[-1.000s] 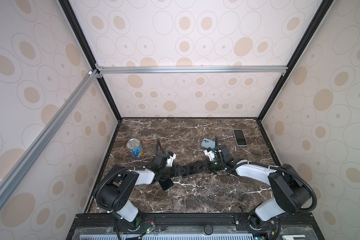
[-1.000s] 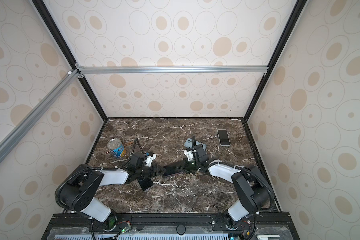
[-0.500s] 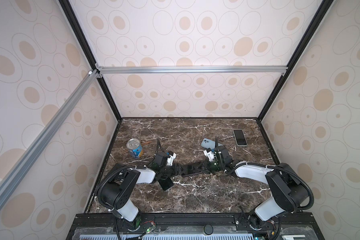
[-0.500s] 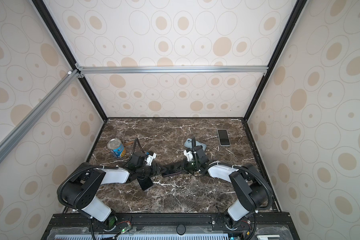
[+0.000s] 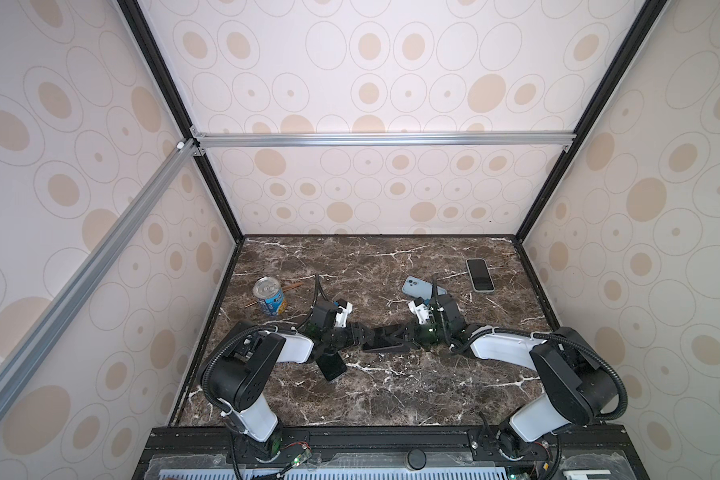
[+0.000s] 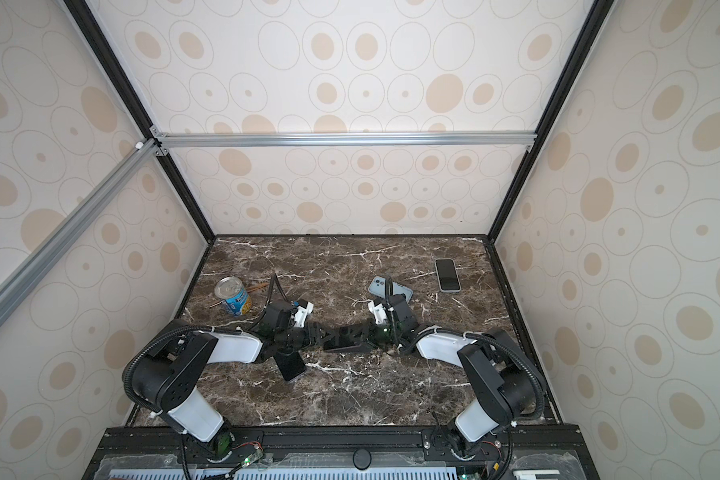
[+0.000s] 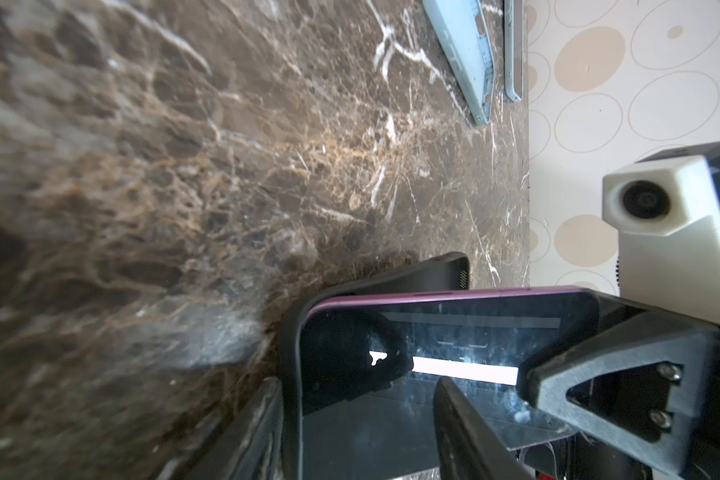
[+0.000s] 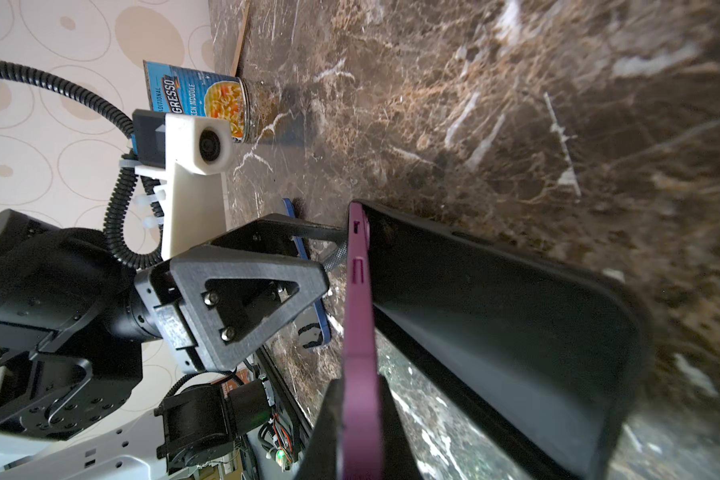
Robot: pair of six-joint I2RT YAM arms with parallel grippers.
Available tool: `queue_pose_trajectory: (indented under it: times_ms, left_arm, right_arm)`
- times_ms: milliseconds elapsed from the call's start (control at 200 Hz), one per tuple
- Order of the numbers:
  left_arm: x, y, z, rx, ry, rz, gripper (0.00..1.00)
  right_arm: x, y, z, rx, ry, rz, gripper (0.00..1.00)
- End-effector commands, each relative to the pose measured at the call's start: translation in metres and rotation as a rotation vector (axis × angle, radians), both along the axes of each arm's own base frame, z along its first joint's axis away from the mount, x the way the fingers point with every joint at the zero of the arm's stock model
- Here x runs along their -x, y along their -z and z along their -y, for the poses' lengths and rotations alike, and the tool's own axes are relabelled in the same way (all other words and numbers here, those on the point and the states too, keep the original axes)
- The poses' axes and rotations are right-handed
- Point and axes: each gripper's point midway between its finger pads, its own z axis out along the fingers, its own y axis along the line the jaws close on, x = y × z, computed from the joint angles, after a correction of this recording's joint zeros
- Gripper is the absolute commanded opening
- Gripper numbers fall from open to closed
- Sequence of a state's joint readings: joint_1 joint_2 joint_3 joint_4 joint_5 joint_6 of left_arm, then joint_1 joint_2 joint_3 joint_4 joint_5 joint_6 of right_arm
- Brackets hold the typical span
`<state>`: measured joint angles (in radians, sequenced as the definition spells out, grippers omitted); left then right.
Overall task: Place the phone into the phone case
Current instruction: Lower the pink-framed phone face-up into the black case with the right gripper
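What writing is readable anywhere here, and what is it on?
"GRESSO": soup can label, start hidden.
"KEN NOODLE": same label, start hidden.
"ADITIONAL": same label, start hidden.
Finer print on the can is too small; nothing else carries readable text.

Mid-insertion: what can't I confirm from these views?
- Left wrist view: far end of the phone hidden behind the right gripper.
- Right wrist view: phone edge-on; its corner hidden inside the black case rim.
- Both top views: the joint too small and dark.
- Unclear anywhere: whether left gripper grips the case.
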<state>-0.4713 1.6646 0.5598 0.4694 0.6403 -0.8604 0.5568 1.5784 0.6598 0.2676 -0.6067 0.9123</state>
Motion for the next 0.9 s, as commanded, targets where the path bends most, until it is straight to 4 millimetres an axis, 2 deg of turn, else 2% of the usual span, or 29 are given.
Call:
queue_pose_trajectory:
  times_ms: [0,300,435,540,670,895]
  left_arm:
    - [0.004,-0.009,0.016,0.064,0.049,0.018,0.56]
    - [0.010,-0.007,0.015,0.067,0.052,0.004,0.54]
    - [0.009,0.003,0.005,-0.016,0.028,0.007,0.51]
    - [0.007,0.016,-0.011,-0.124,-0.016,0.015,0.48]
    - [0.005,0.026,-0.028,-0.217,-0.062,0.032,0.46]
    - [0.009,0.036,-0.040,-0.279,-0.081,0.033,0.45]
  right_arm:
    - [0.023,0.061,0.017,0.149,0.026,-0.137,0.00]
    - [0.030,0.104,0.032,0.242,0.041,-0.175,0.00]
    - [0.034,0.113,0.038,0.275,0.039,-0.191,0.02]
    - [0.031,0.110,0.041,0.300,0.050,-0.180,0.10]
    - [0.024,0.095,0.041,0.327,0.044,-0.147,0.16]
    - [0.006,0.062,0.036,0.400,-0.027,-0.101,0.28]
